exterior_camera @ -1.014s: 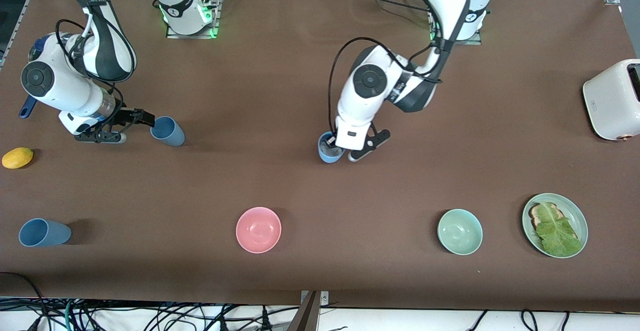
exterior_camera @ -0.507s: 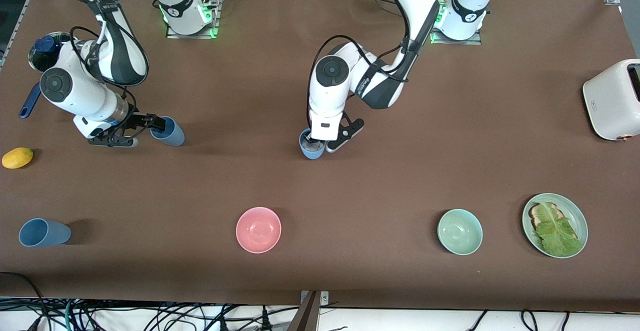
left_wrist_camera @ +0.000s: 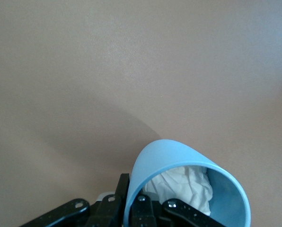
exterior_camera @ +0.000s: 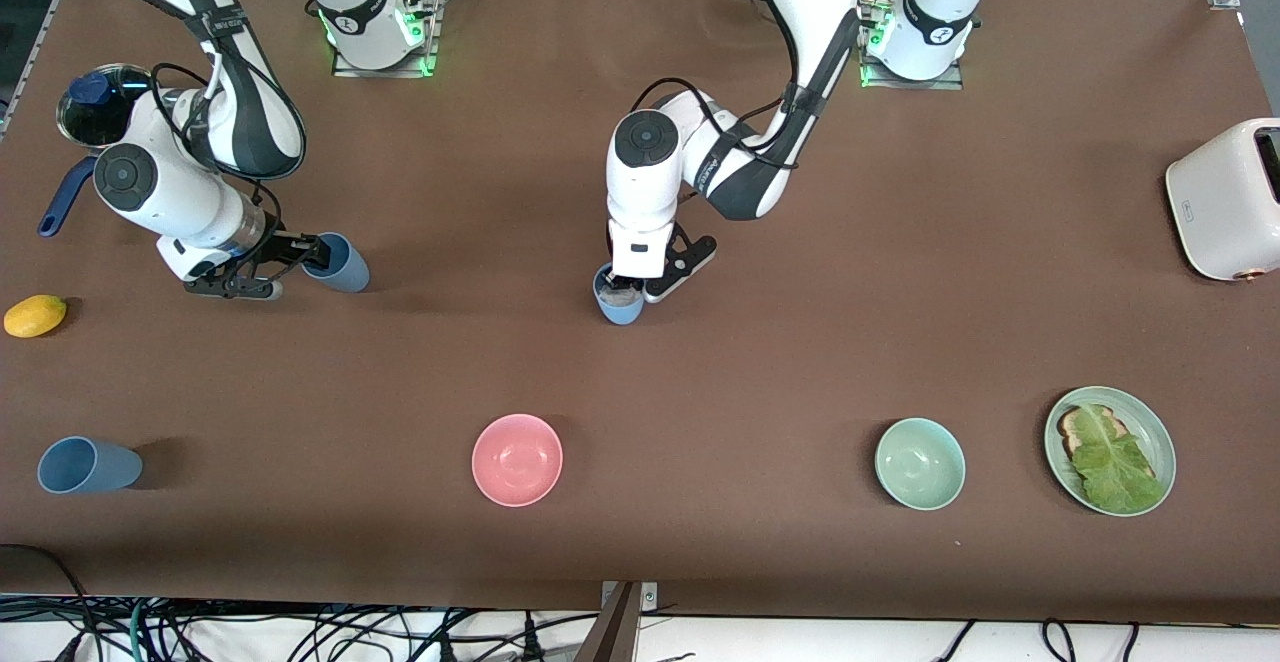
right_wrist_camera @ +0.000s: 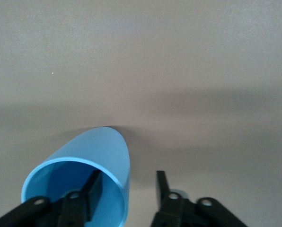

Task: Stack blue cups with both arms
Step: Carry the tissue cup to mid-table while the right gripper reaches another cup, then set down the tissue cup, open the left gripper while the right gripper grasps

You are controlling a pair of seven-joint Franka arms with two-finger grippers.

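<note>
My left gripper is shut on the rim of a blue cup over the table's middle. In the left wrist view one finger is outside the cup's wall and the other is inside it; crumpled white paper lies in this cup. My right gripper is open and straddles the rim of a second blue cup at the right arm's end; in the right wrist view one finger is inside this cup and one outside. A third blue cup stands nearer the camera.
A pink bowl, a green bowl and a plate with toast and lettuce sit along the near side. A white toaster is at the left arm's end. A yellow fruit and a dark-blue pan lie by the right arm.
My left gripper has carried its cup toward the right arm's end of the table. My right gripper has slid forward, so one finger is now inside its cup.
</note>
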